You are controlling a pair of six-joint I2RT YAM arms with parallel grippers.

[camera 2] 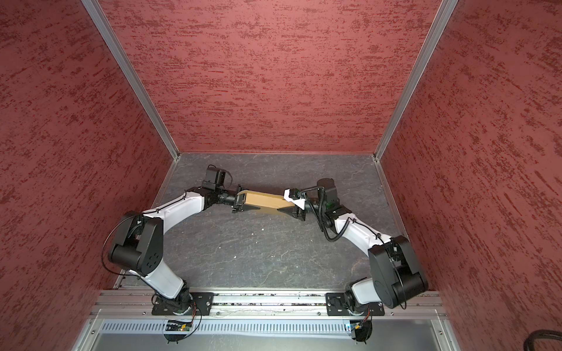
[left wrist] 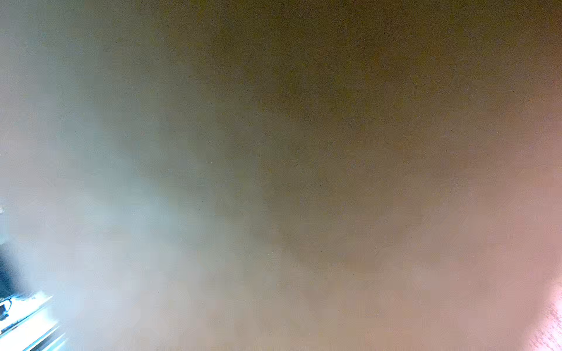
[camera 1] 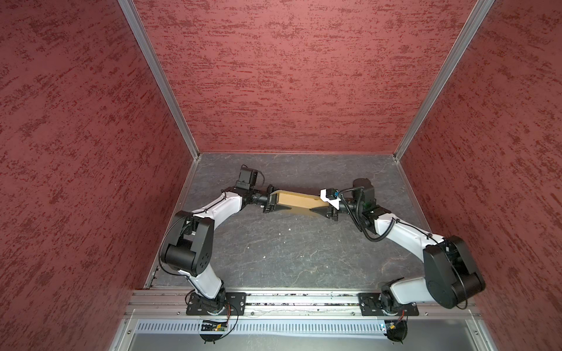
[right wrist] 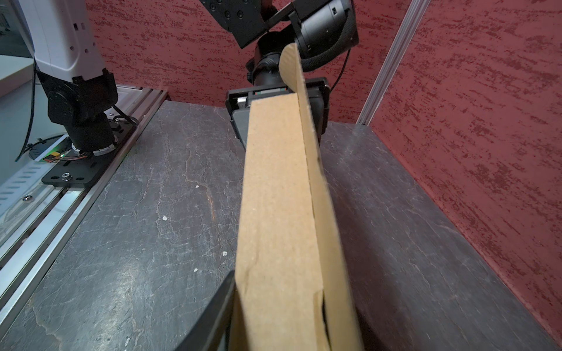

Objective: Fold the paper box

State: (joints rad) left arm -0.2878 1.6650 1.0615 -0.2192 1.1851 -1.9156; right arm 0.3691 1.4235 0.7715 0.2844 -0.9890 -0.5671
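1. The paper box [camera 1: 299, 200]: plain brown corrugated cardboard, matt, its face faintly fibrous in the right wrist view.
2. The desk [camera 1: 289, 252]: dark grey, slate-like, veined, with a dull sheen.
3. The walls [camera 1: 289, 76]: red, rough, streaked like plaster, matt.
4. Corner posts [camera 1: 158, 79] and near rail [camera 1: 304, 299]: bare brushed metal.
5. Arm shells [camera 1: 219, 206]: smooth, glossy white plastic; joints [camera 1: 188, 252] matt black.

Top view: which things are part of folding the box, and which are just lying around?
Part of the job: the paper box; the left gripper and the right gripper, one at each end of it.
Just lying about: a few white specks on the table.
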